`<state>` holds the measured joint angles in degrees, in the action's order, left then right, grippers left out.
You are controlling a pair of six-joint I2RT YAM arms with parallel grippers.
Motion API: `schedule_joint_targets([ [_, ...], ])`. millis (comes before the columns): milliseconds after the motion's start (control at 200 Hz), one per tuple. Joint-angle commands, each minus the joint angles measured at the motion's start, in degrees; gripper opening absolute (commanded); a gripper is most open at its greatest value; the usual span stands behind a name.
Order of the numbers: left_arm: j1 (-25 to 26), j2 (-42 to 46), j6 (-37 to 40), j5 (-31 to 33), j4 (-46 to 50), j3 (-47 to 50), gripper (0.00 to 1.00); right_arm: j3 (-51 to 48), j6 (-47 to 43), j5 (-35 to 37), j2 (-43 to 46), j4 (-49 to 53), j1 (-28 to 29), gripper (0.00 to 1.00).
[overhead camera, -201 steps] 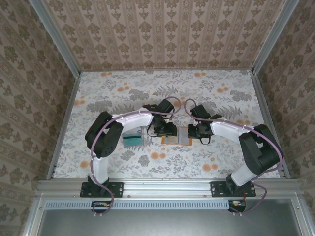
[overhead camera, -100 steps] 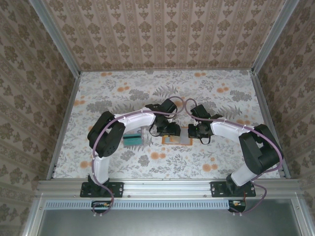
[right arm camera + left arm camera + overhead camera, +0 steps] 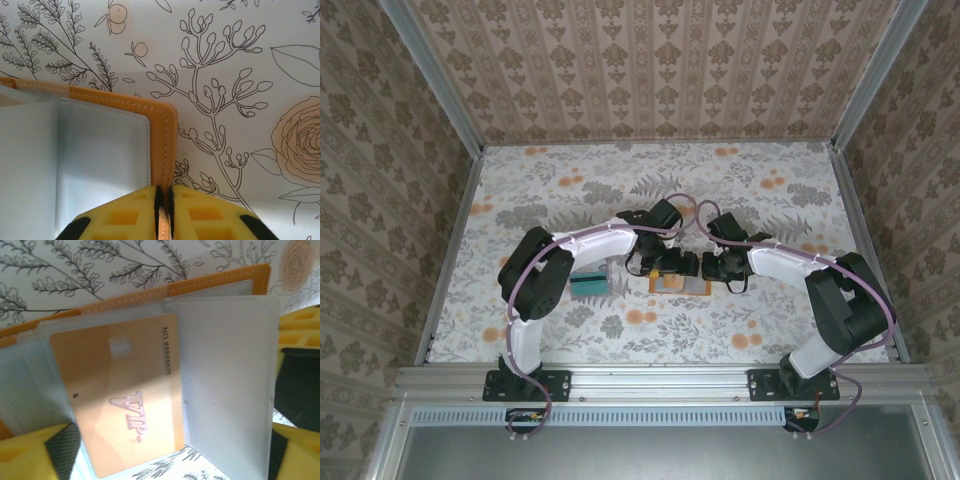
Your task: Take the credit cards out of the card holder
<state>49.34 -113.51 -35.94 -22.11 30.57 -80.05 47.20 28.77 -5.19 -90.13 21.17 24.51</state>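
Floral worktop [image 3: 770,330], damask-papered walls [image 3: 650,70]. The left pincer [image 3: 165,435] is spread wide over the open holder [image 3: 225,365] with a card [image 3: 117,390] inside. The right pincer [image 3: 164,212] is clamped on its orange edge.

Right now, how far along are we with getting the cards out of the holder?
Done: a teal card lies outside, left of the holder. In hand: the right fingers pinch the holder's orange edge, and the left fingers stand wide open over it. Left: a beige VIP card sits in a clear sleeve, not yet pulled.
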Motion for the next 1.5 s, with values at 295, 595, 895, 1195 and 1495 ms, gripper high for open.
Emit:
schedule_joint_targets([
  [295,-1.4,6.0,0.2,-0.1,-0.2,1.2,1.0,2.2,0.4,2.1,1.8,2.9,-0.8,0.36],
  [595,-4.0,8.0,-0.7,-0.2,-2.2,4.9,0.86,5.2,0.3,1.3,6.8,5.0,-2.2,0.37],
  [895,-4.2,4.8,-1.2,1.6,-2.6,6.2,0.34,5.6,3.5,-10.6,6.3,-1.6,0.7,0.31],
  [1195,-4.4,3.7,-2.5,4.0,-1.8,8.5,0.27,2.6,8.9,-14.9,1.3,-7.2,2.4,0.22],
  [1495,-4.3,2.6,-3.1,3.8,-2.4,9.5,0.2,1.7,11.4,-17.1,-3.4,-10.2,2.3,0.18],
])
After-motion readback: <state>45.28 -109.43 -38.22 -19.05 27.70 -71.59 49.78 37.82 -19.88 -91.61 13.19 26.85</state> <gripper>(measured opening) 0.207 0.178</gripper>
